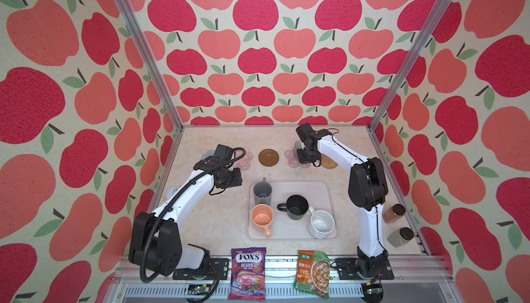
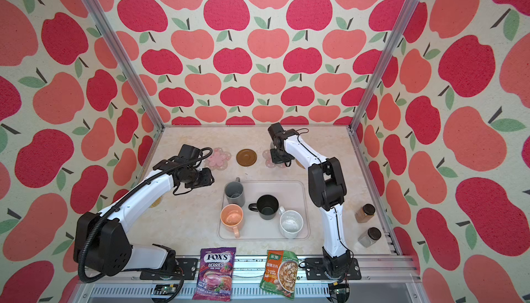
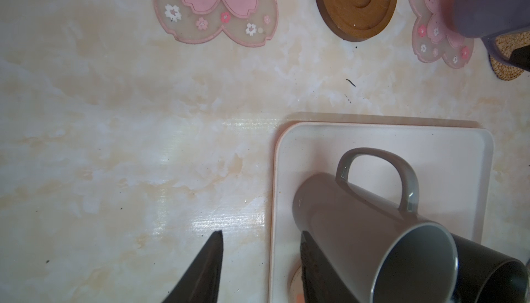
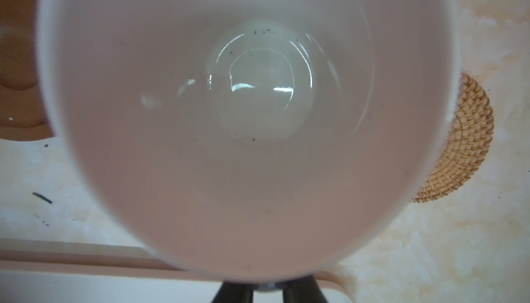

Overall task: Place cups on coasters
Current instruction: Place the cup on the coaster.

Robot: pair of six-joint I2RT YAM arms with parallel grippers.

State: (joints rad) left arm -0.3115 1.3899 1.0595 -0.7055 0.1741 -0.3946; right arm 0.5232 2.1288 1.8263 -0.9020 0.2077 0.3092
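Lavender mug [image 3: 487, 3] upright, mouth up

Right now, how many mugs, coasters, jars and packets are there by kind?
Handled ceramic mugs, grey, black, peach, speckled white, lavender: 5
Flat round and flower-shaped coasters: 5
Dark-lidded clear jars: 2
Printed food packets: 2
Pale rectangular tray: 1
Total: 15

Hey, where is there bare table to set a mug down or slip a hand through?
Bare: the tabletop between the tray and the left arm; the strip between the tray and the brown coaster; the tray's corner behind the black mug. Crowded: the tray's near half, where peach mug, black mug and white mug stand close.
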